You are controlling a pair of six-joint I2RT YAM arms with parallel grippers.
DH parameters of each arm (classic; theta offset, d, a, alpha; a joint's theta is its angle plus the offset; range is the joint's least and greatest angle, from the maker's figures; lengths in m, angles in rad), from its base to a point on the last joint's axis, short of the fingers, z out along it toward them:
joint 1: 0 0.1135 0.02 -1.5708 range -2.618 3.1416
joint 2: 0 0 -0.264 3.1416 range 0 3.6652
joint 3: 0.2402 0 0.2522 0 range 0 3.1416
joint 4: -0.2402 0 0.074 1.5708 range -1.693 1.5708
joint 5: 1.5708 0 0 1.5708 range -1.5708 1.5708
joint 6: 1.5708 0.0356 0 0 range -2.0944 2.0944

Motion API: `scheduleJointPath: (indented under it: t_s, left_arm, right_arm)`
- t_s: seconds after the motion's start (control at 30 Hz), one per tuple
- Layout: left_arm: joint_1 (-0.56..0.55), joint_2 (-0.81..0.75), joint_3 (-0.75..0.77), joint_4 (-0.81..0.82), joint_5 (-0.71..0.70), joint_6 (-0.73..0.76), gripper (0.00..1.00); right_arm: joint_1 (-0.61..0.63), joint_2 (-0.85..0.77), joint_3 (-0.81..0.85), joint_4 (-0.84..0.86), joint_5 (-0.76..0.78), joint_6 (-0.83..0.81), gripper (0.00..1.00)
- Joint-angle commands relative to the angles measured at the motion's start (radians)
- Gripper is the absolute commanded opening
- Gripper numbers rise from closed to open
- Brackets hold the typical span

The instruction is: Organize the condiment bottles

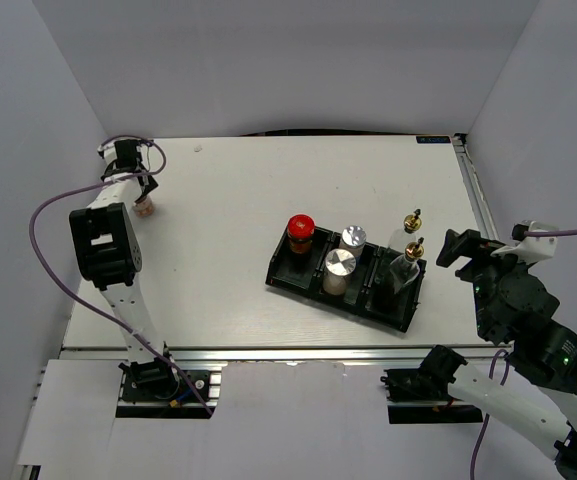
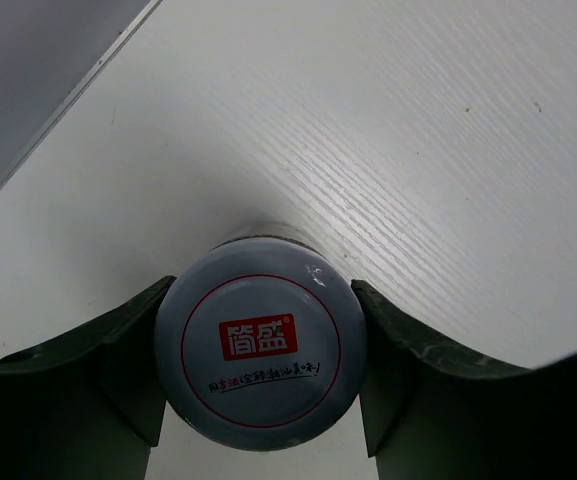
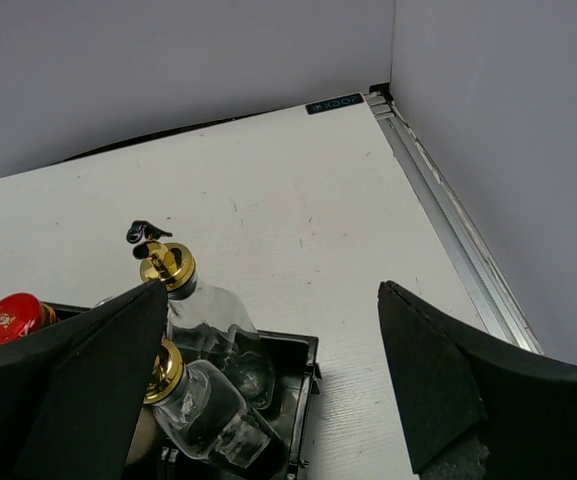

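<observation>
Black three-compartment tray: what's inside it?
Red-capped brown jar in the left compartment, two silver-capped shakers in the middle, two clear gold-topped glass bottles on the right. Whatever lies under them is covered.

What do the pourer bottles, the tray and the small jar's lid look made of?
The pourer bottles: clear glass, see-through with glints; tops gold-toned, likely metal. The tray: matte black, probably plastic. The small jar lid: smooth pale grey, printed red label, soft sheen; plastic or coated metal, unclear.
</observation>
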Motion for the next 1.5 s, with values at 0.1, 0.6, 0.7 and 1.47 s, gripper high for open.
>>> scheduleJointPath:
  t_s: [0.1, 0.6, 0.7, 1.47]
  left_arm:
    - [0.0, -0.093, -0.022, 0.004, 0.059, 0.002, 0.46]
    - [-0.471, -0.669, -0.406, 0.09, 0.122, -0.046, 0.23]
    - [-0.589, -0.73, -0.409, 0.102, 0.083, -0.043, 0.23]
    - [-1.031, -0.684, -0.467, 0.134, 0.24, -0.029, 0.22]
  right_arm:
    - [0.007, -0.011, 0.019, 0.015, 0.007, 0.004, 0.89]
    - [0.006, -0.051, 0.022, -0.025, 0.051, 0.073, 0.89]
    - [0.009, -0.06, 0.011, -0.006, 0.034, 0.059, 0.89]
    - [0.015, -0.076, 0.003, -0.015, 0.048, 0.087, 0.89]
